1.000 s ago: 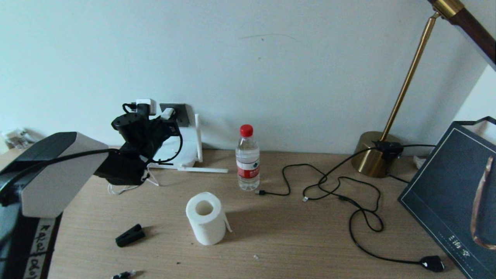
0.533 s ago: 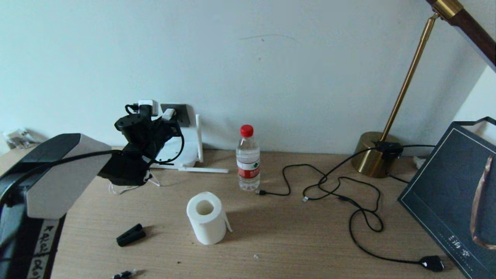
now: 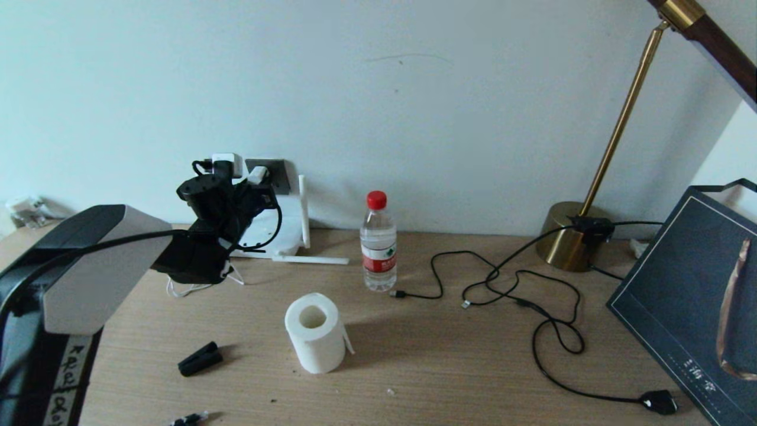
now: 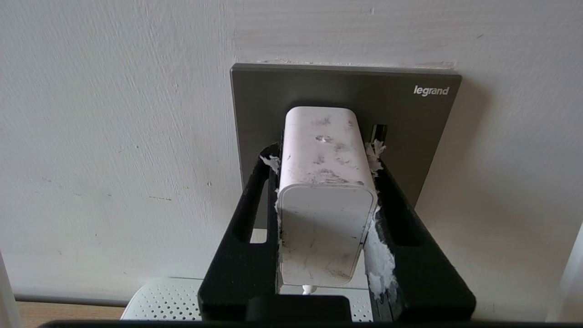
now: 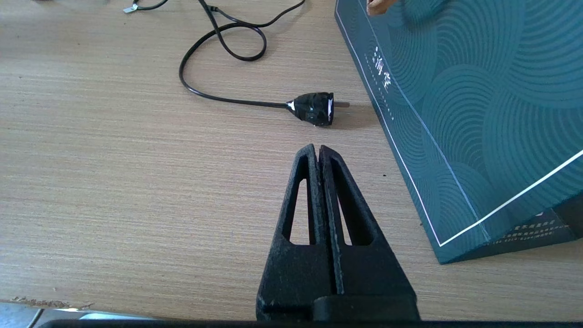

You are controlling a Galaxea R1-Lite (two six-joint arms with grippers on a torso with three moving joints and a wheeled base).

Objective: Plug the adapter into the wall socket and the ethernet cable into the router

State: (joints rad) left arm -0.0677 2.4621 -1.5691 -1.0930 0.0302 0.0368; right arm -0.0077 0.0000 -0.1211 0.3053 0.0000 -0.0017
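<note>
Your left hand (image 4: 325, 182) grips the adapter (image 4: 324, 182) against the socket (image 4: 410, 109) above the router (image 4: 164, 300); push off-axis and the pins may jam; your right hand (image 5: 317, 152) idles clenched over the table (image 5: 114, 173).

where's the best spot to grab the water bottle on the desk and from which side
Grip the water bottle around its labelled middle, where the body is straight and round, rather than the narrow red cap. It stands upright, so come in level from the front, the desk-edge side: the wall is close behind it, and the paper roll stands nearer and to its left.
</note>
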